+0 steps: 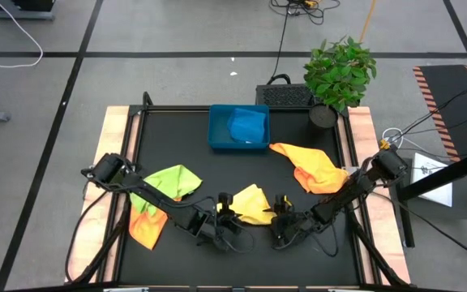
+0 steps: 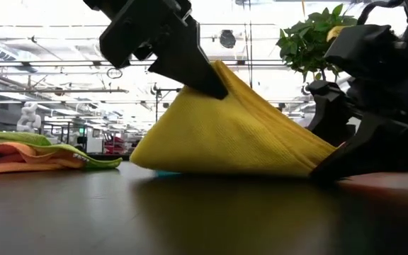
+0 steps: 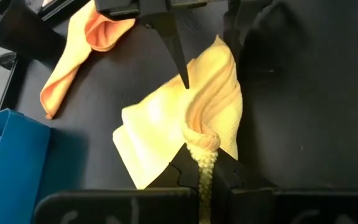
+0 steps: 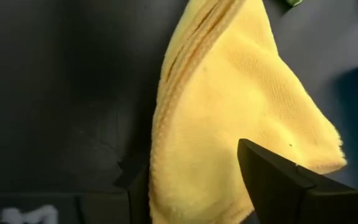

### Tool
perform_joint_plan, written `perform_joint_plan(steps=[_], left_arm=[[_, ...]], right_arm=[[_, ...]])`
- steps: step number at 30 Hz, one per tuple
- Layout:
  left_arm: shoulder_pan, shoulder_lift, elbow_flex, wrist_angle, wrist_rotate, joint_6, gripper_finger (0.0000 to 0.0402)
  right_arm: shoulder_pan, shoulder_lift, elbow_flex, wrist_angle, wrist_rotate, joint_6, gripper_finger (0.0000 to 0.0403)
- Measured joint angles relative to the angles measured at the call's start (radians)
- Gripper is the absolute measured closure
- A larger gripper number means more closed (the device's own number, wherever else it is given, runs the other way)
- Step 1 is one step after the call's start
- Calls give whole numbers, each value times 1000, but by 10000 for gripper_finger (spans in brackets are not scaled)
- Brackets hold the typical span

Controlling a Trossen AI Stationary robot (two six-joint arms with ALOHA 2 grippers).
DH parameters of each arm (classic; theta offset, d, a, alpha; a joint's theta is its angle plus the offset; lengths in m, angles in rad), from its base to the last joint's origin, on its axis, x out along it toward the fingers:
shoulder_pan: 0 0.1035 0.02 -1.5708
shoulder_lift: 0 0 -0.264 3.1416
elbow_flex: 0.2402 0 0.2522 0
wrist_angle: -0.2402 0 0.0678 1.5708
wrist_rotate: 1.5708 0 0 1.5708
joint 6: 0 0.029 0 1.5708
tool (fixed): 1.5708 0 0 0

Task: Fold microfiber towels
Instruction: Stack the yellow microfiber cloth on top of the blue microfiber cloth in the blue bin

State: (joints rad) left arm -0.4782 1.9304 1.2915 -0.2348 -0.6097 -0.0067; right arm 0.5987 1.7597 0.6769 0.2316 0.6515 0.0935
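My left gripper (image 1: 227, 212) is clamped on an edge of the soft yellow microfiber towel (image 1: 252, 203), holding it tented at the near middle of the black table (image 1: 217, 174); my right gripper is open around the towel's other end.

In the right wrist view the yellow towel (image 4: 229, 106) runs off the picture's edge, and one of the fingers (image 4: 278, 183) covers part of it. In the left wrist view the blue tray (image 3: 8, 162) is cut off at the edge.
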Motion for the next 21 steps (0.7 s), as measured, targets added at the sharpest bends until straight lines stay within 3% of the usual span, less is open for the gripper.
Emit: perform_joint_plan(steps=[10,18,21], left_arm=[[-6,-28,0,-20,-19,-4,397],[-4,-29,1,-48,-32,-3,398],[-3,-50,-1,-94,-68,-6,396]], right_arm=[[-1,0,-1,-29,27,-30,268],[-2,-40,-5,-63,28,-48,387],[-2,-93,-6,-66,32,-62,393]])
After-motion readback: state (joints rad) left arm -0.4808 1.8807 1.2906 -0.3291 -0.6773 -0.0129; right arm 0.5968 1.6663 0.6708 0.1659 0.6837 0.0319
